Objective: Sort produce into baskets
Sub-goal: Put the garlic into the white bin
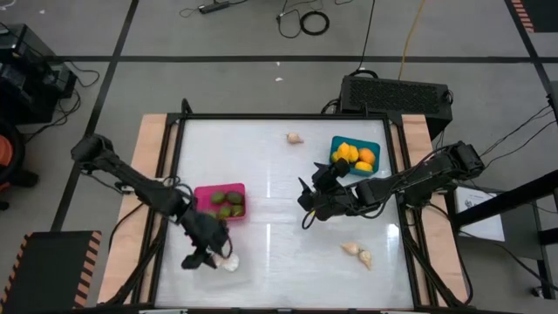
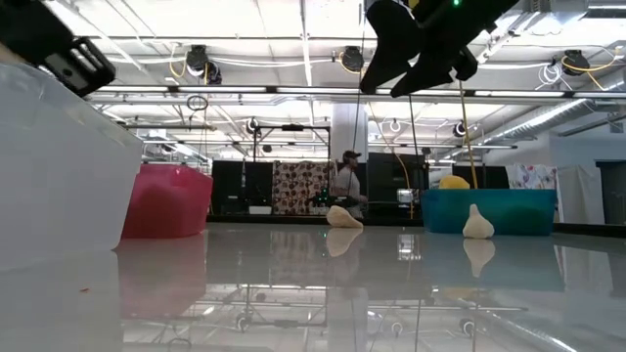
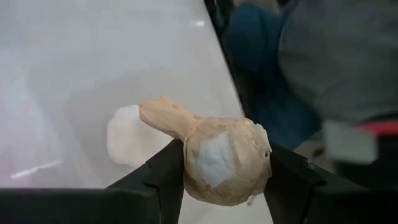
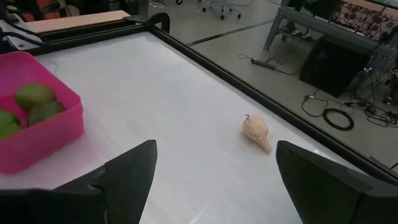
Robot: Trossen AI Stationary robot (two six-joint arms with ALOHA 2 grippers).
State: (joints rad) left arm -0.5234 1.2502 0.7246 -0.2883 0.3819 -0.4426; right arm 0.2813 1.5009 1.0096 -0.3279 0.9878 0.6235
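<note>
my left gripper (image 1: 212, 255) sits in the lower left of the overhead frame, just below the pink basket (image 1: 221, 202), and its fingers (image 3: 163, 180) are half closed, pinching a beige garlic bulb (image 3: 214, 158) between them. in my left wrist view the bulb fills the gap between the two dark pads, its stalk tilted off to one side, with a pale white patch on its skin. the bulb hangs over the clear basket (image 2: 54, 171), which fills the left side of the low view; from above it is only a faint white shape beside my fingertips.

my right gripper (image 1: 312, 199) hovers near the middle of the overhead frame, just left of the teal basket (image 1: 355, 157). its fingers (image 4: 127, 174) are spread wide with nothing between them, and they touch nothing. through that gap i see a loose garlic bulb (image 4: 256, 131) lying on the white table (image 1: 270, 244) near its far edge.

the pink basket holds green oval fruits (image 1: 229, 201). the teal basket holds yellow-orange fruits (image 1: 356, 157). two more garlic bulbs (image 1: 357, 253) lie together in the lower right part of the table, well apart from either gripper. in the low view a person (image 2: 344, 186) stands far back in the room.
</note>
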